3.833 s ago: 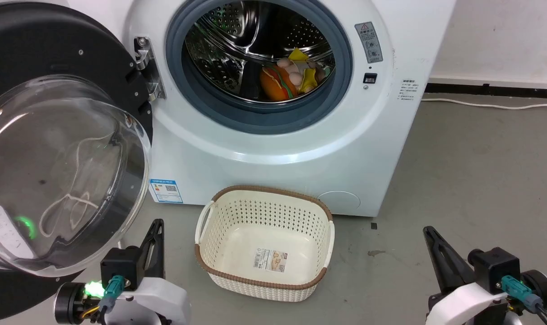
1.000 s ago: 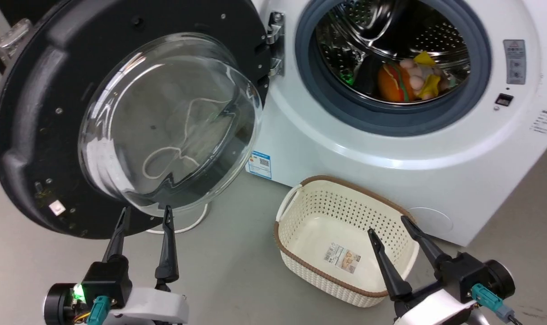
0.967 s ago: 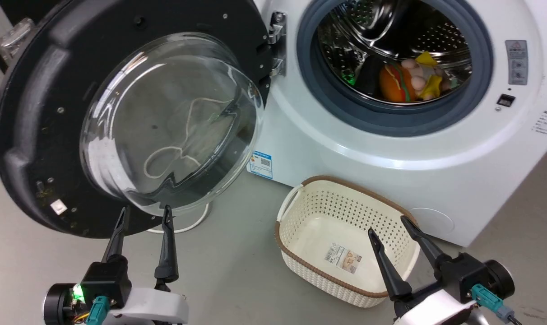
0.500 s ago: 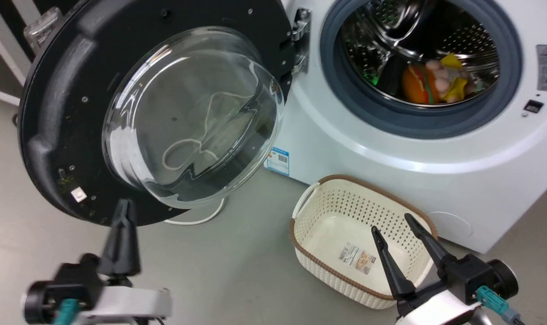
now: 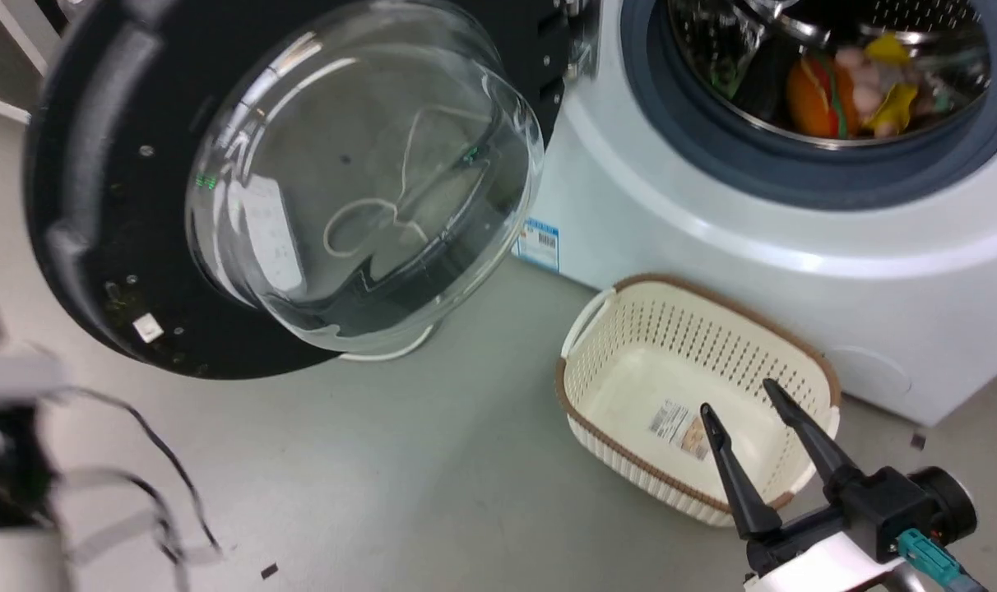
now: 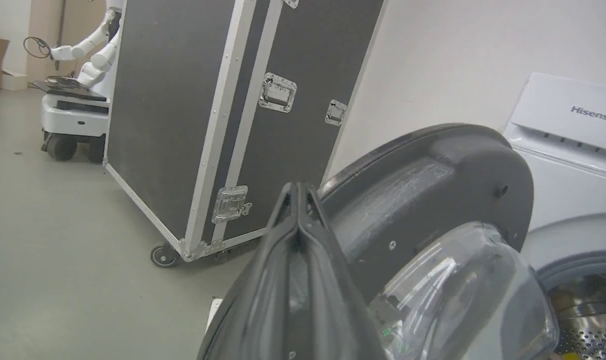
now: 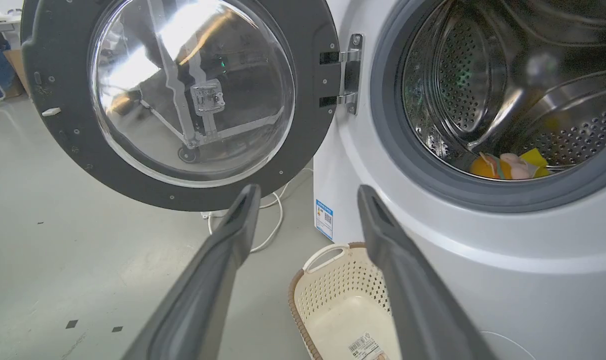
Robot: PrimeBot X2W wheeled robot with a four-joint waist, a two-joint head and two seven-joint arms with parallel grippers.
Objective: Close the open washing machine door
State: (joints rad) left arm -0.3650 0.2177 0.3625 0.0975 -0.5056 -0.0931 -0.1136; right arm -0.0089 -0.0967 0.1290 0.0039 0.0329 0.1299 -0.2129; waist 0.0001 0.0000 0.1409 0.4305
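Observation:
The washing machine door (image 5: 79, 205) stands swung wide open at the left, its black rim around a bulging glass bowl (image 5: 367, 181). The white washing machine (image 5: 712, 222) shows its grey gasket and steel drum, with soft toys (image 5: 844, 82) inside. My right gripper (image 5: 737, 399) hangs open and empty over the basket. In the right wrist view, the right gripper (image 7: 308, 190) points between the door (image 7: 313, 135) and the machine (image 7: 433, 250). My left gripper (image 6: 298, 189) is shut on nothing, near the door's outer edge (image 6: 433, 175), apart from it. A blurred left forearm (image 5: 5, 460) shows low left.
A cream perforated basket (image 5: 630, 460) lies on the grey floor before the machine. A white cable (image 7: 278, 220) loops on the floor under the door. Behind the door stands a black wheeled flight case (image 6: 223, 100), and another white robot (image 6: 78, 100) stands farther off.
The head camera has turned and dipped, shifting the whole scene. My left arm swung out to the left and its fingers closed together. The door's opening looks unchanged.

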